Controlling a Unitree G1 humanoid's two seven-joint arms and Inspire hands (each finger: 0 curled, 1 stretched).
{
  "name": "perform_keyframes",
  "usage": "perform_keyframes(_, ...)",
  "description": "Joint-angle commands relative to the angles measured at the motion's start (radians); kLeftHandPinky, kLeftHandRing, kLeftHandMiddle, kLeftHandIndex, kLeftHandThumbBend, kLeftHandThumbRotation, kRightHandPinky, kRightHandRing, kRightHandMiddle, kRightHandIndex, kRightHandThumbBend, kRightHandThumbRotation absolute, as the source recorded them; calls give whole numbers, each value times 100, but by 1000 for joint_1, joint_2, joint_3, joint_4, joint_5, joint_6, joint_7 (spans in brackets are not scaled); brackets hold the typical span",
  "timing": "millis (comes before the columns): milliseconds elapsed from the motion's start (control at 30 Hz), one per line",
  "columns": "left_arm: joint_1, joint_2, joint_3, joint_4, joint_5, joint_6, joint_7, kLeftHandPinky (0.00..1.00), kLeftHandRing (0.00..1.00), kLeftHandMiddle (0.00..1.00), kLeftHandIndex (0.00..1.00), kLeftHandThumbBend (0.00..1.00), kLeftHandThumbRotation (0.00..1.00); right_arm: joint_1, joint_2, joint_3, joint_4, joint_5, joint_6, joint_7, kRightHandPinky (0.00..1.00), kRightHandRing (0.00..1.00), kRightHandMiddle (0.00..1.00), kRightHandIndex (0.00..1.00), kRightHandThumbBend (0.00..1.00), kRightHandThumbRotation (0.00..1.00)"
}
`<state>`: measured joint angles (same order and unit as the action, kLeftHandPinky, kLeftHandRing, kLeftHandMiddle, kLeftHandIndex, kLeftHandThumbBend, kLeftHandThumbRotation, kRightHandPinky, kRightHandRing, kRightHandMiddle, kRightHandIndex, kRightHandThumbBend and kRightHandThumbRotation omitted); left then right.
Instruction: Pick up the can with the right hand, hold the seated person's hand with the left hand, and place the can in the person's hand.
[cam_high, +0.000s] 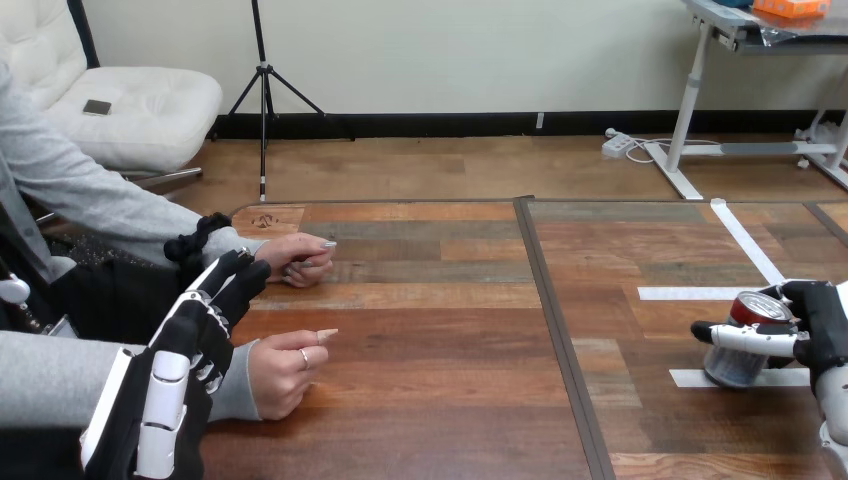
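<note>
The right hand (822, 325) is closed on the can (737, 362): its black-and-white thumb lies across the front of the can and its fingers curl round the far side. The can is a short cylinder with a dull silver metal wall and a silver lid with a red band round the wall just below it, and it leans a little. Any print on it is too small to read. Its base sits over a strip of white tape (690, 378). Whether the base rests on the strip or is just clear of it, I cannot tell.

Just beyond the can lies a second flat white tape strip (695, 293), and farther beyond it a third one (745, 240) runs at a slant. All three lie on the worktop (430, 330), which has a smooth surface of brown wood-grain planks in mixed tones. A dark, narrow seam (552, 320) left of the can splits the worktop into two panels.

Well left of the can, on the other panel, the person's nearer hand (285, 372) rests on the wood, loosely curled, with one finger pointing towards the can. The person's farther hand (297, 258) lies beyond it, also loosely curled. The left hand (180, 350), farthest from the can, is open, with jointed fingers nearly straight and glossy white shells on its back. Its fingertips (243, 268) reach close to the wrist of the person's farther hand; contact cannot be told.
</note>
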<state>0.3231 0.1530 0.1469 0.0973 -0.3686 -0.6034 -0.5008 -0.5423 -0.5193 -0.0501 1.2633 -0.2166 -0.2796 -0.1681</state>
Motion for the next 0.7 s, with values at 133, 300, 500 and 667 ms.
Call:
perform_keyframes(133,-31,10,6,-39,1,-16,-4,97,92,87,88,60,100,-64,-33,17,-91,-9,-79,29,34,40,44,45,87,0)
perform_keyframes(300,-36,9,7,-30,1,-23,-6,96,91,87,87,60,100,-64,-35,21,-121,-13,-106,51,36,41,45,45,86,0)
perform_keyframes(500,-38,8,6,-28,1,-20,-7,96,91,87,87,59,100,-55,-40,28,-174,-24,-139,76,36,40,44,45,85,0)
perform_keyframes(667,-42,8,5,-26,4,-22,-8,96,91,87,87,59,100,-43,-47,26,-210,-18,-211,113,35,39,43,44,85,0)
